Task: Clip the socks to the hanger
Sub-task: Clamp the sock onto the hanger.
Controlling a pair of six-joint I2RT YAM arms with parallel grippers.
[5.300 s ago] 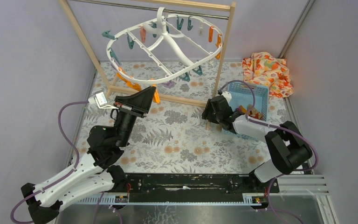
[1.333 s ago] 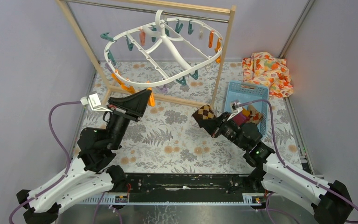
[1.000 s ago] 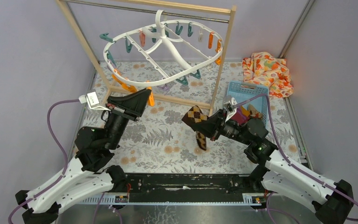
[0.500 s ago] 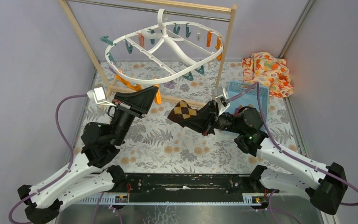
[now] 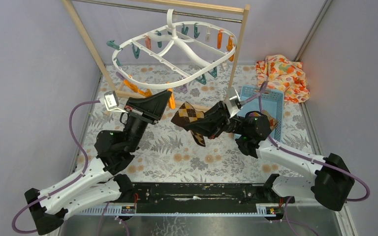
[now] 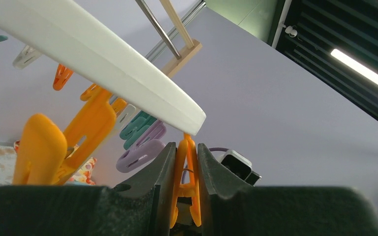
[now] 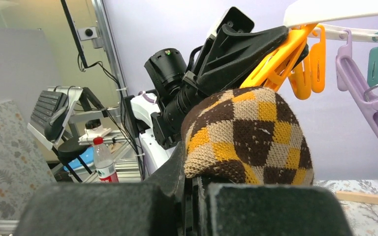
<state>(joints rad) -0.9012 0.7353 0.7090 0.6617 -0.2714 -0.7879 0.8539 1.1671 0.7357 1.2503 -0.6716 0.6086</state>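
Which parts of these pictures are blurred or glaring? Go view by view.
Left wrist: the left claw, shut on an orange peg, is soft up close; the ceiling lamp glares, the white hanger is washed out. Right wrist: the right claw is blurred, the checked sock sharp. Top: even light, sharp throughout.

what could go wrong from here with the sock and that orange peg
The hanger hangs loose from one hook, so it may swing and pull the orange peg out of the left tool. The brown checked sock bulges thick above the right tool; the peg may bite only its edge. The tools are close and could collide.
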